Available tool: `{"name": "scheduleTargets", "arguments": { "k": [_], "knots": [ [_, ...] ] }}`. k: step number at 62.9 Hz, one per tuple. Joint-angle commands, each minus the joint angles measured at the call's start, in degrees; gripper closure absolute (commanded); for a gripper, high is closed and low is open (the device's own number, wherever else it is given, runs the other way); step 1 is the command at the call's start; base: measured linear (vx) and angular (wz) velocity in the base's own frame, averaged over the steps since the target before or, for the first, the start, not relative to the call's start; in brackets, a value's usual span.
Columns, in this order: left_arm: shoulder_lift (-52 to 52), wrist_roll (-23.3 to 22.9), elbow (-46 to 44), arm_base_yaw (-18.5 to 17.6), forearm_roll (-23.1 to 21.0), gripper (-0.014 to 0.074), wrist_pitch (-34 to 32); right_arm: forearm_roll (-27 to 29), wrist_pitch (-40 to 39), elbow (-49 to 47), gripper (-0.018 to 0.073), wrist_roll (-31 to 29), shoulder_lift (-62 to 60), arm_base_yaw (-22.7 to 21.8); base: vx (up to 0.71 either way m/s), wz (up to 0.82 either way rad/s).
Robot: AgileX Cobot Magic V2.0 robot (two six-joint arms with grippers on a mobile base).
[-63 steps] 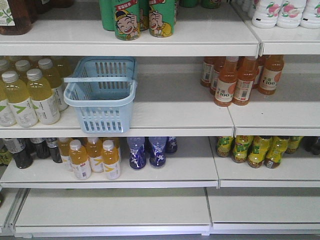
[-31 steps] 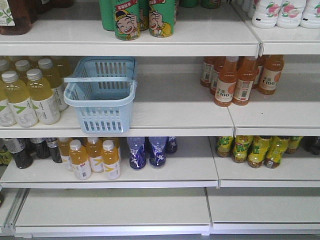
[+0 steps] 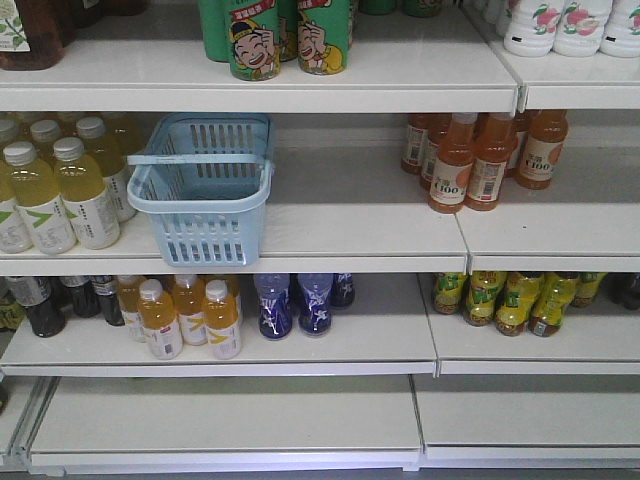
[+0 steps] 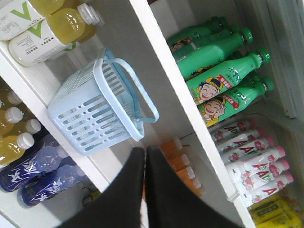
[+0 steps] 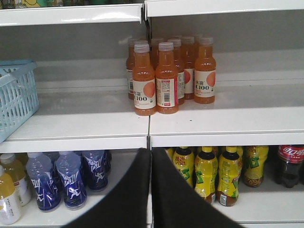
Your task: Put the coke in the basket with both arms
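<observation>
Fingers of the left tool (image 4: 145,151) are pressed together on nothing, and the right tool (image 5: 151,151) is the same. The basket (image 4: 90,118) stands empty on the middle shelf (image 3: 360,225), just beyond the left tool. The red-labelled coke shows in the right wrist view, so it need not be found. Best to spread the right tool before reaching and grip the body below the cap, upright. Only the right wrist view clearly shows the dark coke bottle (image 5: 289,164) at the lower shelf's far right. The front view shows neither tool.
</observation>
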Motion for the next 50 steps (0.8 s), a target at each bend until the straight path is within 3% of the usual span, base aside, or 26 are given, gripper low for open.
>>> {"name": "scheduleTargets", "arguments": {
  "k": [1,9,17,21,30,43,50],
  "knots": [
    [-0.76,-0.62,-0.13,-0.12,-4.12,0.0602,-4.87,-0.54,-4.41,0.58,0.0564,-0.53,-1.01,-0.26,0.00,0.00],
    [-0.76,-0.62,-0.29,-0.12,-15.93,0.0602,-4.56,-0.54,-4.41,0.58,0.0564,-0.53,-1.01,-0.26,0.00,0.00],
    [-0.76,0.01,-2.88,-0.14,-33.40,0.0602,-2.02,-0.54,-4.41,0.58,0.0564,-0.53,-1.01,-0.26,0.00,0.00],
    [-0.76,1.22,-6.44,-0.14,-37.38,0.0602,0.41,-0.54,-4.41,0.58,0.0564,-0.53,-1.01,-0.26,0.00,0.00],
    [-0.76,6.61,-16.66,-0.14,-38.75,0.0602,2.21,-0.54,-4.41,0.58,0.0564,-0.53,-1.01,-0.26,0.00,0.00],
    [1.74,30.52,-27.84,-0.14,-38.94,0.0602,-2.18,-0.54,-4.41,0.58,0.0564,-0.53,-1.01,-0.26,0.00,0.00],
    [6.60,32.98,-30.40,-0.14,-39.58,0.0602,-2.15,-0.54,-4.41,0.58,0.0564,-0.53,-1.01,-0.26,0.00,0.00]
  ]
}}
